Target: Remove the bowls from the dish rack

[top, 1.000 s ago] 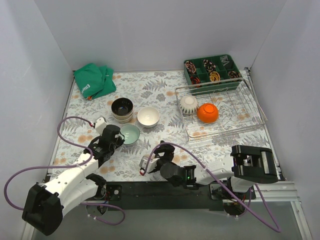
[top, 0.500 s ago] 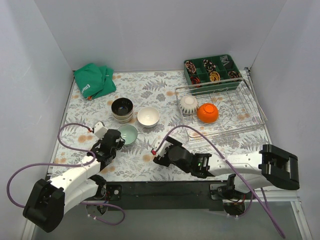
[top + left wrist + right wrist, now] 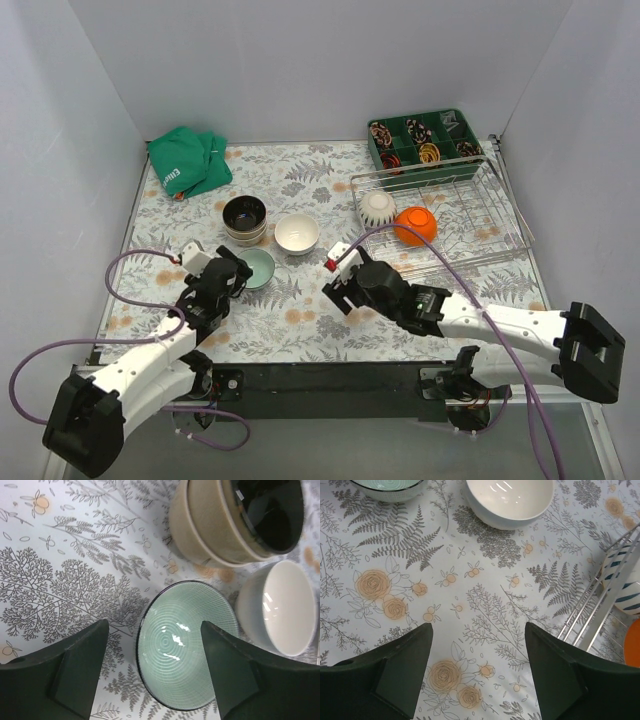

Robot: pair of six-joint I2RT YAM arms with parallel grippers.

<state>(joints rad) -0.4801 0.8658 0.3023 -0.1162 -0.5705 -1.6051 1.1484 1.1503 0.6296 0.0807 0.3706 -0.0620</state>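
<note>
**Both grippers open, two bowls in the rack**

My left gripper (image 3: 237,272) stands open and empty. Its fingers (image 3: 75,670) straddle the pale green bowl's rim without touching it, beside the white bowl (image 3: 285,610) and the beige-and-dark stack (image 3: 220,525). My right gripper (image 3: 477,635) is wide open and holds nothing above the table (image 3: 470,580), near the dish rack (image 3: 500,185), where the ribbed cream bowl (image 3: 378,208) and orange bowl (image 3: 415,226) sit

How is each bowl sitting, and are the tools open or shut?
Green bowl: upright on table.
White bowl: upright on table.
Dark bowl: stacked in beige bowls.
Ribbed bowl: upside down in rack.
Orange bowl: upside down in rack.
Left tool: open.
Right tool: open.
</note>
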